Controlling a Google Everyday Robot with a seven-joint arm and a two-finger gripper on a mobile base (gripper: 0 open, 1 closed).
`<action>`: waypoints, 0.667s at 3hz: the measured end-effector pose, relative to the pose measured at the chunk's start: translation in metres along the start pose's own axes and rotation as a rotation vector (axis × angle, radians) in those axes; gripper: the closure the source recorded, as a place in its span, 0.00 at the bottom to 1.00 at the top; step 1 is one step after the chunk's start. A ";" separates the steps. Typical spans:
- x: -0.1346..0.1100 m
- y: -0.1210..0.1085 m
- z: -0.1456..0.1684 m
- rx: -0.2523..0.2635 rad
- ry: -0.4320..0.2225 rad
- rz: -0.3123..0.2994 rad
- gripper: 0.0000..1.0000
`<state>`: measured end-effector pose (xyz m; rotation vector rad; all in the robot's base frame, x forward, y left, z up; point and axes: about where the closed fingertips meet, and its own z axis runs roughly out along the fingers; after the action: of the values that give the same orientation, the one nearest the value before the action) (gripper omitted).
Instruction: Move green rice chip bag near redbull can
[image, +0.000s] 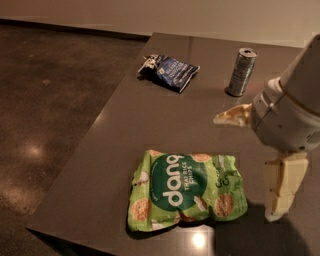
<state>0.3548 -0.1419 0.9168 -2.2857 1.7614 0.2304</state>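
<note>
Gripper: the gripper (246, 168) is hanging near the table's (150, 125) right edge, just right of the bag, fingers spread wide, holding nothing.
Green rice chip bag (187, 192): lying flat near the front edge.
Redbull can (241, 71): standing upright toward the far right corner, well apart from the bag.
Step in hand: probably grasping the bag. Pinching a raised crinkly edge should work better than pressing the flat middle.
Writing: the bag is showing "dang" and "Thai rice chips".

The end effector (245, 167), fingers (283, 184) spread, hovers beside the green rice chip bag (187, 192), the redbull can (241, 71) farther back.
</note>
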 end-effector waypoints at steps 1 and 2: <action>-0.017 0.022 0.025 -0.030 -0.009 -0.059 0.00; -0.036 0.034 0.052 -0.046 -0.014 -0.094 0.00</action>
<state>0.3143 -0.1018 0.8731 -2.3862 1.6530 0.2718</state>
